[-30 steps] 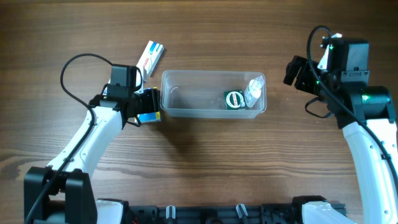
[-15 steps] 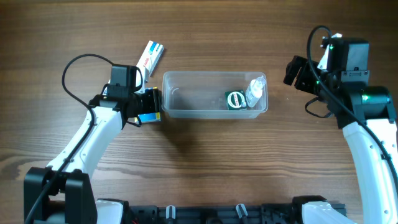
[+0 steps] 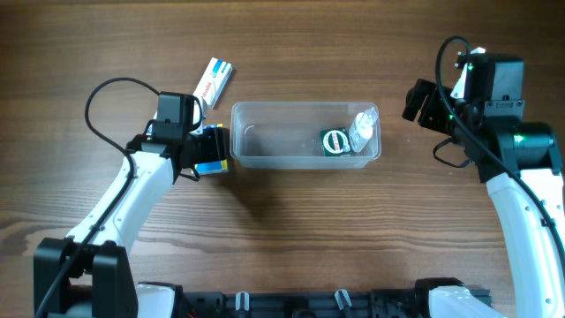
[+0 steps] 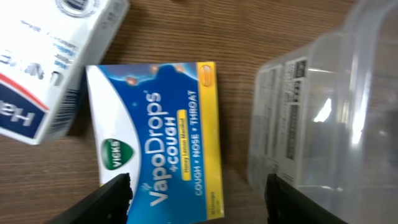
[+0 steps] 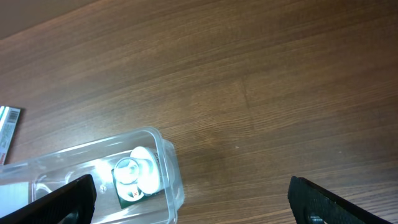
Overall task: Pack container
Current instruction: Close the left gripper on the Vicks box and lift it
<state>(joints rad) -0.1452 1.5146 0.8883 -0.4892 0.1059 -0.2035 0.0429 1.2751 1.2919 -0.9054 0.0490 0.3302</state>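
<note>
Brown wood-grain table [image 3: 291,230] fills every view; dark planks run sideways; light even, shadows soft

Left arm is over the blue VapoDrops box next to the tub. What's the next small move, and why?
Probably lower the left gripper straight down and close on the VapoDrops box. The box lies flat, roughly between the open fingers, and it is not yet packed: it sits outside the container, with a gap between them.

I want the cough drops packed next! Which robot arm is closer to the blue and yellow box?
Left. The left arm holds its jaws open just above the blue and yellow box, beside the container; the right arm is off past the container's other end.
</note>
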